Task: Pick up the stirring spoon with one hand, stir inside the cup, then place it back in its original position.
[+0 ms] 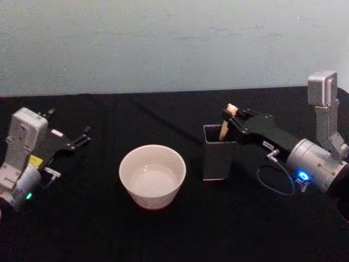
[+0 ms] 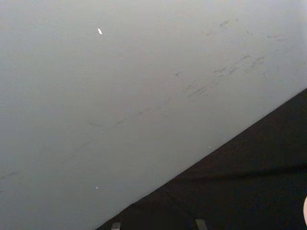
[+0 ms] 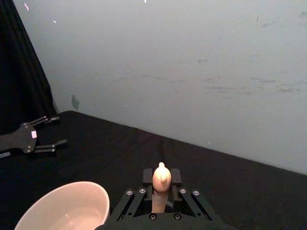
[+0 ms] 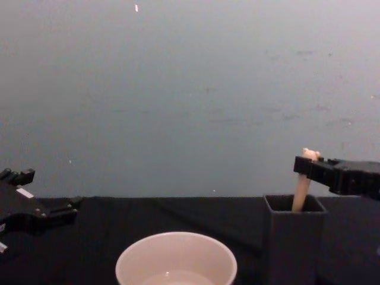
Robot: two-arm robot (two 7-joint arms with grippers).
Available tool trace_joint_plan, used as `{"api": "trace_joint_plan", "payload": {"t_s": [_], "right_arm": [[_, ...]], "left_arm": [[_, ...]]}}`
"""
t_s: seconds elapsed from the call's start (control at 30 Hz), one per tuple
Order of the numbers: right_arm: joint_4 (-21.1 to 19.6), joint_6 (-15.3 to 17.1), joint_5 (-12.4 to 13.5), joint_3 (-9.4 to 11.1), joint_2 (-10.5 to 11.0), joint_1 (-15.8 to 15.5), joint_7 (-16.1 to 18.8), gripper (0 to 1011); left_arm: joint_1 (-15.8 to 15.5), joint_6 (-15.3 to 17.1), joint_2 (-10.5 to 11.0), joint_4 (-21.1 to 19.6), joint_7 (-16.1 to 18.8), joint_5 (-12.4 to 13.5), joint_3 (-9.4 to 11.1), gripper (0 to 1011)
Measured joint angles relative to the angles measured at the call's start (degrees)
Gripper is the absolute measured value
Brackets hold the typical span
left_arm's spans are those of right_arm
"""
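Observation:
The stirring spoon [image 1: 224, 129] stands upright in the dark grey square holder [image 1: 217, 155], its original position, right of centre. Its beige handle and tiny bear head [image 3: 161, 175] stick out above the rim. My right gripper [image 1: 232, 117] reaches in from the right and is shut on the handle just below the bear head. The wrist view has its fingers [image 3: 148, 177] tight on both sides of the handle. From the chest, the spoon [image 4: 303, 191] rises out of the holder [image 4: 294, 240]. The cream-pink cup [image 1: 152, 176] sits left of the holder. My left gripper [image 1: 70, 123] rests open at the far left.
Black cloth [image 1: 98, 229] covers the table, with a pale wall [image 1: 174, 43] close behind it. A narrow gap separates the cup [image 4: 176, 261] from the holder. A dark curtain [image 3: 24, 76] hangs at the table's far left end.

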Motion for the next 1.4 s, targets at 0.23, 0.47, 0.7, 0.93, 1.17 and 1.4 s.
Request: {"api": "trace_joint_plan", "payload": {"t_s": [0.23, 0.47, 0.7, 0.93, 1.17, 1.4], "right_arm": [[0.43, 0.35, 0.0, 0.0, -0.1, -0.01, 0.16, 214], [0.78, 0.79, 0.42, 0.06, -0.25, 0.03, 0.26, 214], [0.78, 0.99, 0.42, 0.1, -0.32, 0.02, -0.12, 214], [0.76, 0.94, 0.46, 0.13, -0.29, 0.02, -0.08, 214], [0.71, 0.9, 0.51, 0.14, -0.26, 0.02, -0.05, 214], [0.69, 0.86, 0.54, 0.13, -0.25, 0.02, -0.02, 255]], "left_arm": [[0.0, 0.0, 0.0, 0.0, 0.0, 0.0, 0.0, 1001], [0.0, 0.0, 0.0, 0.0, 0.0, 0.0, 0.0, 1001], [0.0, 0.0, 0.0, 0.0, 0.0, 0.0, 0.0, 1001], [0.0, 0.0, 0.0, 0.0, 0.0, 0.0, 0.0, 1001], [0.0, 0.0, 0.0, 0.0, 0.0, 0.0, 0.0, 1001], [0.0, 0.0, 0.0, 0.0, 0.0, 0.0, 0.0, 1001]]}}
